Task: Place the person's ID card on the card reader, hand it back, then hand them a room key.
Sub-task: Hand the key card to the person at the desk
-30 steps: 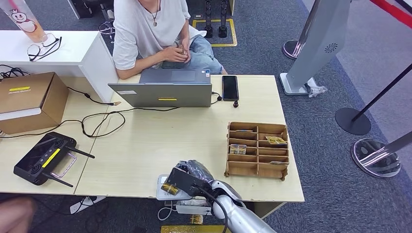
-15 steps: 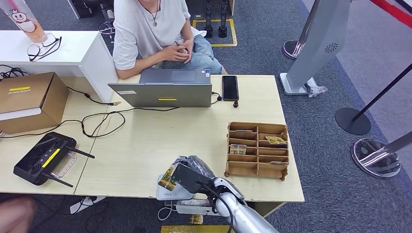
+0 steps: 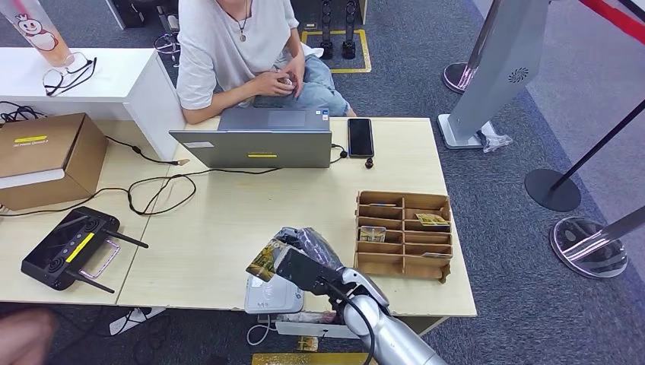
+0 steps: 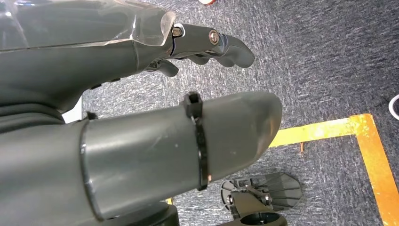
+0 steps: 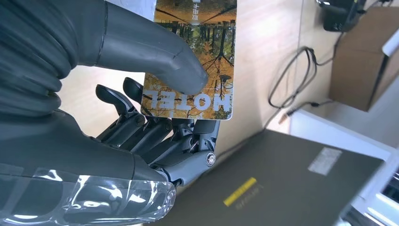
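Card printed HOTEL is pinched by the right hand just above the card reader, low in the head view; handing it back calls for a firm grip, carried over the bench toward the seated person

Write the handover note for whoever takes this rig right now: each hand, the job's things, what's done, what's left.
Right robot hand: pinches a card printed HOTEL, lifted above the card reader at the table's near edge.
Left robot hand: hangs over the carpet, holds nothing.
Card tray: right of the hand, more cards in it.
Person: seated behind the laptop, hands together.
Done: card off the reader.
Left: pass it across the table.
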